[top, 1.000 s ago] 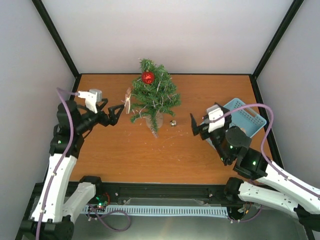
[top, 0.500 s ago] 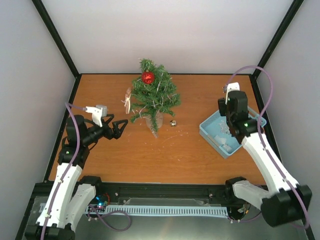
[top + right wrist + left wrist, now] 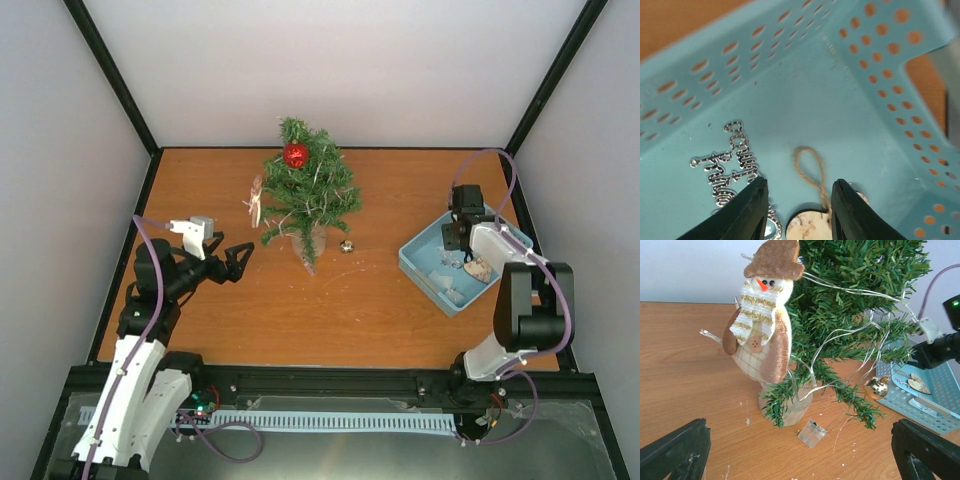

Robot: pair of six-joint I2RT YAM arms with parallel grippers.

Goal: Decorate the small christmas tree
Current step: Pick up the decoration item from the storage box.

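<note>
The small christmas tree [image 3: 305, 195] stands at the table's back middle, with a red ball [image 3: 296, 155] near its top and a snowman ornament [image 3: 256, 200] on its left side. My left gripper [image 3: 238, 262] is open, left of the tree and apart from it. In the left wrist view the snowman [image 3: 762, 325] hangs on the tree [image 3: 850, 300], well beyond the open left gripper [image 3: 800, 460]. My right gripper [image 3: 455, 240] reaches down into the blue basket [image 3: 420, 262]. Its jaws [image 3: 799, 200] stand apart on either side of a wooden disc ornament [image 3: 810, 227] and its twine loop [image 3: 810, 167], not gripping.
A gold ball ornament [image 3: 346, 246] hangs from the tree's right side. A clear battery box [image 3: 812, 433] with light wires lies in front of the base. A silver script ornament [image 3: 727, 165] lies in the basket beside the left finger. Perforated basket walls [image 3: 880, 60] surround the right gripper.
My right arm swung from the table's middle to the basket and dipped into it, its jaws narrowing. My left gripper moved down a little.
</note>
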